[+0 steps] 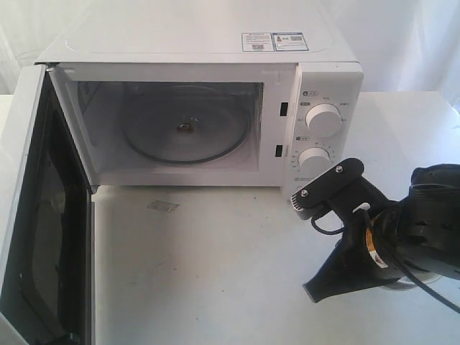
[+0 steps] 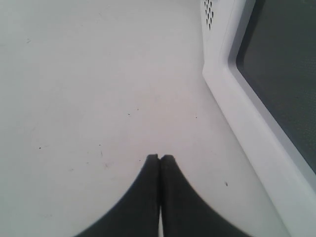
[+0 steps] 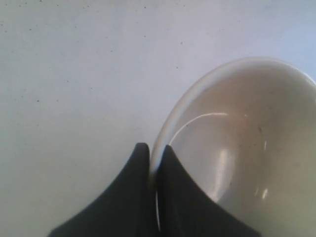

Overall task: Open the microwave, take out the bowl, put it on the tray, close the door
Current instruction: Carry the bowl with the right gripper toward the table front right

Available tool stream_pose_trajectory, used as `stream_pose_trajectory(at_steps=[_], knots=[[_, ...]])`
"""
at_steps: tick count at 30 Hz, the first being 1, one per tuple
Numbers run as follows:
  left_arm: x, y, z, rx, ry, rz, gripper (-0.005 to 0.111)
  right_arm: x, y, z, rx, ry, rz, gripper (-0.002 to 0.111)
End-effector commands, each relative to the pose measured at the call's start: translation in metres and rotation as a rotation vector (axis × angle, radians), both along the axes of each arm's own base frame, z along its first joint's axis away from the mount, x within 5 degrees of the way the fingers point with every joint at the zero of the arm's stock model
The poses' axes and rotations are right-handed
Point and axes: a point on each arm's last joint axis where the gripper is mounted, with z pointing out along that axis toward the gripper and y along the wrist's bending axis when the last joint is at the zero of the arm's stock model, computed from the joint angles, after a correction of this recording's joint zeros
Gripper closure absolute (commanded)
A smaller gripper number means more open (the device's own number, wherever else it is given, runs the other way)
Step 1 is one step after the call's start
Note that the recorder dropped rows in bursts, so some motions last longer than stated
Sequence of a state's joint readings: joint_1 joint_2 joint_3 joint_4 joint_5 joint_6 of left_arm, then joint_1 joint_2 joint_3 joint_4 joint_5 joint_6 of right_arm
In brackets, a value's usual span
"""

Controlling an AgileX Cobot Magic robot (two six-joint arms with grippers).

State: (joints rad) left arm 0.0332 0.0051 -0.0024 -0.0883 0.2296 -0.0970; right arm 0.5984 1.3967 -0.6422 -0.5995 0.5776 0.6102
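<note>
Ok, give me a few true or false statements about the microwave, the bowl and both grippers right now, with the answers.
1. The door of the microwave stands open. True.
2. The bowl sits on the glass turntable. False: the turntable is bare, and the right gripper pinches the bowl's rim.
3. The left gripper is wide open. False: its fingers are together, holding nothing.
4. The microwave has two round dials. True.

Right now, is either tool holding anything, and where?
Right tool pinches the bowl by its rim, one finger inside, one outside. Left tool is shut, holding nothing.
</note>
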Motion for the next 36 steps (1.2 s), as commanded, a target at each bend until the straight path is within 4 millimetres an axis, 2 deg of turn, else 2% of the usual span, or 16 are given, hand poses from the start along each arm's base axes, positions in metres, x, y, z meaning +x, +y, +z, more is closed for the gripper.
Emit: stream_pose_trajectory(at_steps=[1, 8, 22, 30, 32, 36], knots=[[0.000, 0.000, -0.001, -0.009, -0.001, 0.003, 0.107, 0.002, 0.000, -0.001, 0.027, -0.009, 0.003, 0.108], [0.000, 0.000, -0.001, -0.009, -0.001, 0.003, 0.107, 0.001, 0.000, -0.001, 0.031, 0.001, -0.008, 0.108], [0.000, 0.000, -0.001, -0.009, -0.001, 0.003, 0.107, 0.007, 0.007, -0.017, 0.053, 0.028, -0.010, 0.108], [0.000, 0.000, -0.001, -0.009, -0.001, 0.003, 0.107, 0.007, 0.007, -0.017, 0.043, 0.034, -0.011, 0.107], [0.000, 0.000, -0.001, -0.009, -0.001, 0.003, 0.107, 0.007, 0.007, -0.017, 0.043, 0.034, -0.011, 0.103], [0.000, 0.000, -0.001, -0.009, -0.001, 0.003, 0.107, 0.007, 0.007, -0.017, 0.043, 0.034, -0.011, 0.084]])
